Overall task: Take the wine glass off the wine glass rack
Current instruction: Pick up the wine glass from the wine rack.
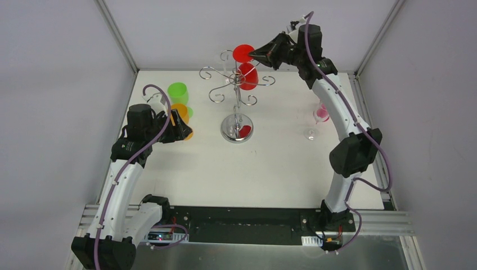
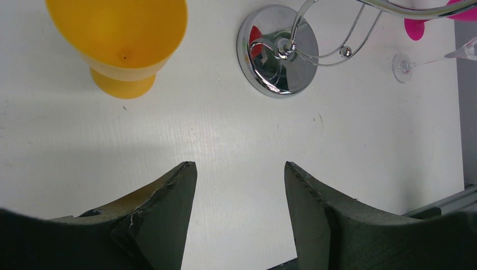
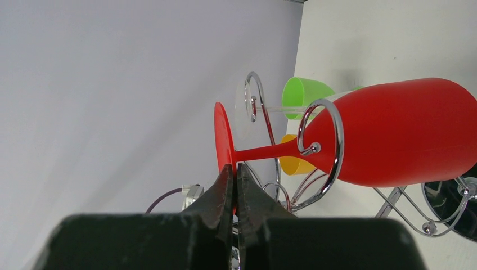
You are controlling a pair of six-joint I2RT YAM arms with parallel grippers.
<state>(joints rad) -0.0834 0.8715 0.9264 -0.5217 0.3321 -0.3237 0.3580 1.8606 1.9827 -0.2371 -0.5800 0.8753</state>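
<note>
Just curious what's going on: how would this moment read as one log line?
right gripper: shut on red wine glass foot | glass: lifted, still close to rack | left gripper: open, empty

We see a robotics lab test cell here: a white table [image 1: 270, 169] boxed in by plain grey panels [image 1: 50, 84] on aluminium frame posts [image 1: 115, 31], with the left arm [image 1: 121, 188] and right arm [image 1: 340, 118] bolted to a metal rail [image 1: 388, 222] and trailing purple cables [image 1: 306, 39].
</note>
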